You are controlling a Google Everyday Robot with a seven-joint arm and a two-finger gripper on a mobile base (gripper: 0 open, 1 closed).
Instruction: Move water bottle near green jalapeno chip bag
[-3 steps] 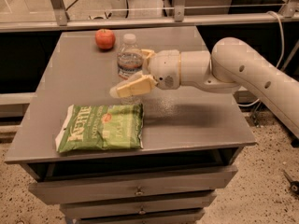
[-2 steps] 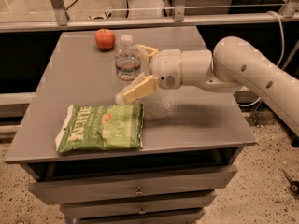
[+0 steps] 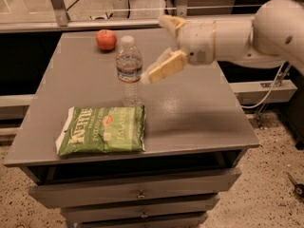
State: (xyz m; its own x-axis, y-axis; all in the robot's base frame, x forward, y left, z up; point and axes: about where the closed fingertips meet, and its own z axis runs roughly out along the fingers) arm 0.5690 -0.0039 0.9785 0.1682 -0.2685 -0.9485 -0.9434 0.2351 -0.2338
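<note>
The water bottle [image 3: 129, 69] stands upright on the grey table [image 3: 199, 113], clear with a white cap and a label band. Its base is just behind the top right corner of the green jalapeno chip bag [image 3: 102, 130], which lies flat near the table's front left edge. My gripper [image 3: 155, 48] is open and empty. It hovers above the table just right of the bottle, and its lower finger [image 3: 164, 68] ends close to the bottle's label without holding it.
A red apple [image 3: 106, 39] sits at the back of the table, behind the bottle. Drawers [image 3: 137, 194] are below the tabletop. A metal rail [image 3: 95, 25] runs behind the table. My arm [image 3: 247, 32] reaches in from the right.
My gripper has drawn back from the bottle, up and to the right, and its fingers still stand wide apart. The bottle stays upright by the bag.
</note>
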